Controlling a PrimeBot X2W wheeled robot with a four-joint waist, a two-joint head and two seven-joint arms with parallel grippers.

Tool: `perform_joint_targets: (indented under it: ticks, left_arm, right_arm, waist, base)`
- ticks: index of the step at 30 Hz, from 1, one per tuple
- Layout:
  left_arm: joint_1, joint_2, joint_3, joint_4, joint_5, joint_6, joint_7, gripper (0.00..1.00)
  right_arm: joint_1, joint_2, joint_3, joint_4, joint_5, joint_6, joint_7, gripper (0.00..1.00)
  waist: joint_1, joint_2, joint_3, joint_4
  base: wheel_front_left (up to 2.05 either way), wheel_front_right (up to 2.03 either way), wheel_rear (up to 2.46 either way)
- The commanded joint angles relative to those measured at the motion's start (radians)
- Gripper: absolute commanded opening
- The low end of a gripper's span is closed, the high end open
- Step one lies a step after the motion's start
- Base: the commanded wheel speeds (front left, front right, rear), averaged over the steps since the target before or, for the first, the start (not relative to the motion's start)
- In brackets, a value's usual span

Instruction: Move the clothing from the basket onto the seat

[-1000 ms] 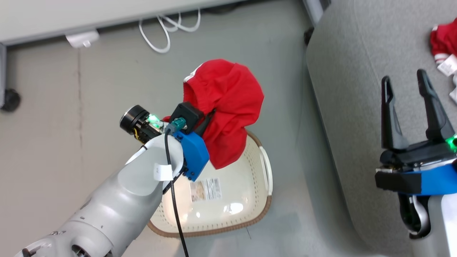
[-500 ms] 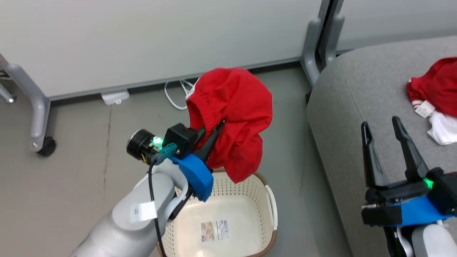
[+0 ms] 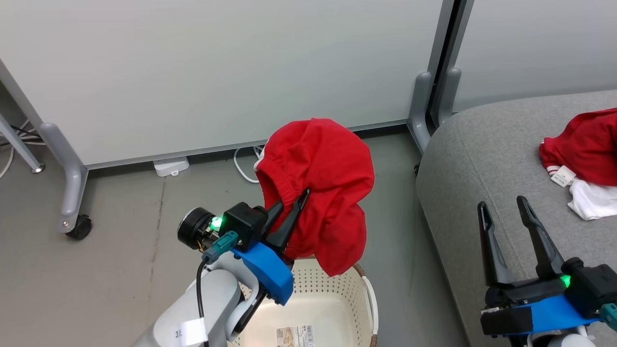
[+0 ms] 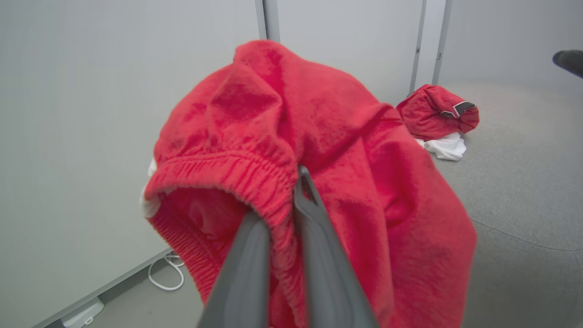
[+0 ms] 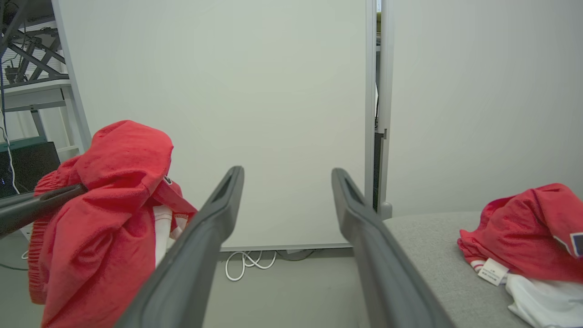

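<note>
Our left fingers (image 4: 314,237) are shut on the elastic waistband of a red garment (image 3: 332,183). It drapes over and past their tips in a loose bundle, and its lowest fold hangs below them. Straight under that fold sits the basket (image 3: 318,289), and the part we can see holds no cloth. To the right of these fingers, across a strip of floor (image 3: 393,250), is the seat (image 3: 482,159), where another red piece (image 3: 583,144) lies beside white cloth. Our right fingers (image 3: 488,246) stand spread with nothing between them, over the seat's near edge.

The bite looks narrow — just a pinch of waistband. We judge that a quick swing toward the seat could work it loose and drop the garment on the floor. The hanging fold could also catch on the right fingers, which stand in the likely path. If we let go too near the seat's rounded edge, the cloth may slide off.
</note>
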Motion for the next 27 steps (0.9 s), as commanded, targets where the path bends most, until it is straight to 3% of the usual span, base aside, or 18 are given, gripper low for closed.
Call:
perform_joint_targets:
  ticks: [1, 11, 27]
  left_arm:
    - [0.015, 0.005, 0.007, -0.010, 0.009, -0.002, -0.005, 0.00]
    - [0.023, 0.006, 0.015, -0.017, 0.037, -0.005, -0.005, 0.00]
    - [-0.056, -0.034, -0.003, -0.004, 0.069, -0.023, -0.005, 0.00]
  right_arm:
    - [0.017, 0.004, 0.001, 0.003, 0.004, 0.000, -0.004, 1.00]
    - [-0.003, -0.002, 0.039, 0.002, 0.018, 0.000, -0.004, 1.00]
    - [-0.133, -0.008, 0.347, 0.109, 0.105, 0.000, -0.004, 1.00]
  waist:
    - [0.0002, -0.0001, -0.001, 0.002]
    - [0.0002, -0.0001, 0.001, 0.008]
    - [0.0002, -0.0001, 0.058, 0.049]
  base:
    - [0.00, 0.00, 0.00]
    - [0.00, 0.00, 0.00]
    - [0.00, 0.00, 0.00]
